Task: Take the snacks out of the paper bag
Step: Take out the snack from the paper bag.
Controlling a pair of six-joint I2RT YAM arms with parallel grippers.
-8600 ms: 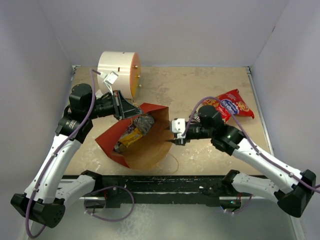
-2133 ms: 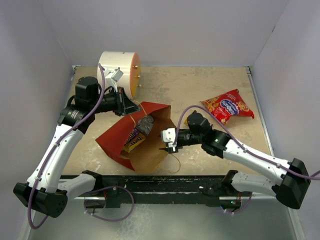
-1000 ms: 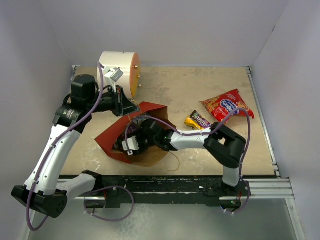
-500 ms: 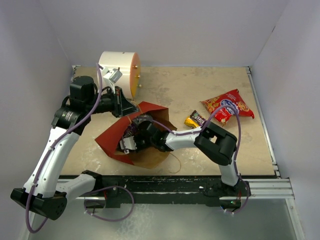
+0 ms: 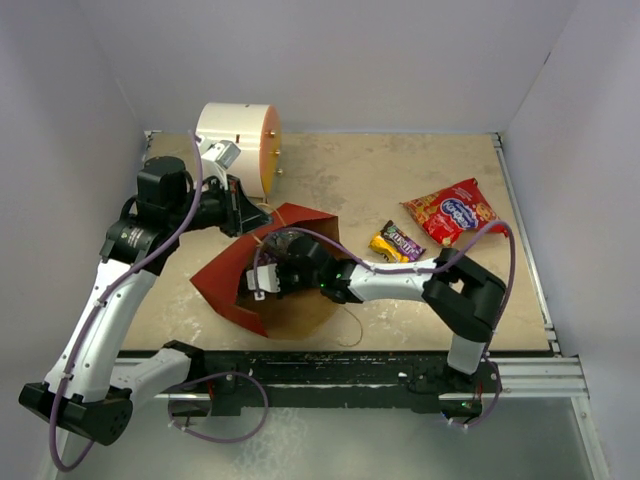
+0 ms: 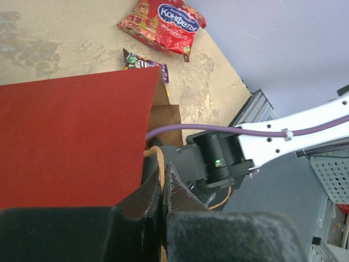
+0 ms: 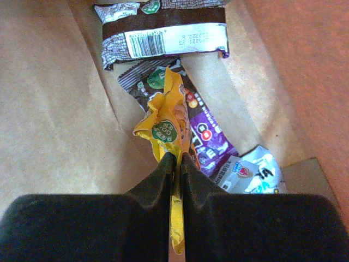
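Pale lavender walls point(image 5: 330, 60) box three sides. Bench point(image 5: 340, 175): mottled beige, stone-look. Aluminium rail point(image 5: 525, 372) along near edge. Even, soft light.

- Soft, even light is falling from above in the top view, casting only faint shadows.
- Close-up fingers point(image 7: 155, 185) are blurring in both wrist views.

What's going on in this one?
The left gripper pinches the cord handle of the red paper bag. The right arm reaches inside the bag, where the right gripper is shut on a yellow packet. A silver-grey packet lies deeper in. A red snack bag and a yellow-purple packet are already out on the table.
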